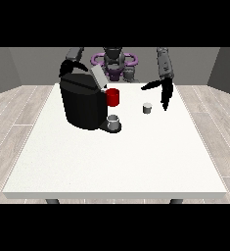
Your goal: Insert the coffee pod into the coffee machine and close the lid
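A large black rounded coffee machine [81, 104] is seen standing on the left half of the wide white table [116, 162], with its grey lid [98, 76] raised and tilted up toward the back. A red cylindrical pod holder is fixed to the machine's right flank, above a small grey cup [114, 121] that is set on the machine's dark drip base. The small pale grey coffee pod [147, 108] is found upright on the bare table, to the right of the red pod holder and apart from the machine.

The black hand at the view's right [165, 94] is held above the table just right of the pod, its fingers hanging straight down and its thumb spread out to the left; the pod is not touched. The hand at the view's left [67, 66] is partly hidden behind the machine's top, and whether its fingers are spread or curled cannot be told.
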